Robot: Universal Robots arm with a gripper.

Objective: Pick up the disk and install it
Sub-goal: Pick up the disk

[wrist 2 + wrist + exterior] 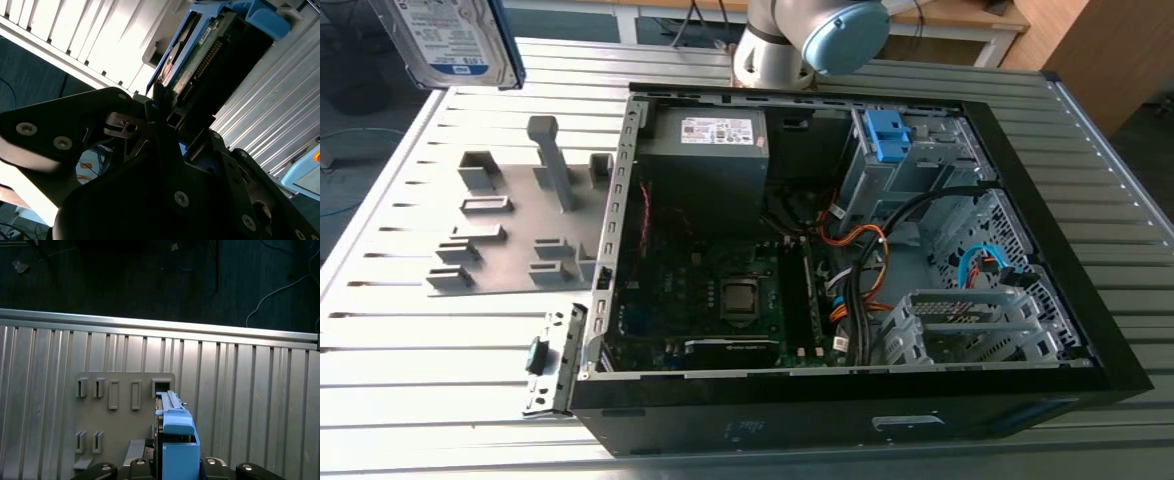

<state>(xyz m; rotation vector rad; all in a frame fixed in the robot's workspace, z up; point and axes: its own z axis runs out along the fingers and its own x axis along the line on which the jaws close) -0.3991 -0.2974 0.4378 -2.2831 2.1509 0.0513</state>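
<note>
Blue-framed disk (443,38): hangs clear of the table at the exterior view's upper left, label side towards that camera; not in the case.
Gripper (162,107): black fingers pressed together on one end of the disk, pinching it, so the rest juts out free; the circuit-board face shows in the second wrist view.
Reason for the hold: judged as an end grip that leaves the blue bracket and long edges unobstructed for sliding into a bay.
Holder plate (125,405): grey, with raised slots, flat on the table just beside the case; in the first wrist view the disk hangs above it, apart from it. The slots look made to stand parts upright for an easy grasp.
Computer case (854,425): lies on its side with the panel off, so the inside is reachable from above.
Drive cage (907,165): bare metal with a blue latch, near the power supply (707,150).
Table (1081,140): ribbed aluminium slats, bright under the light.
Room: dark floor with loose cables beyond the table edge; wooden furniture behind the robot arm (787,40).
</note>
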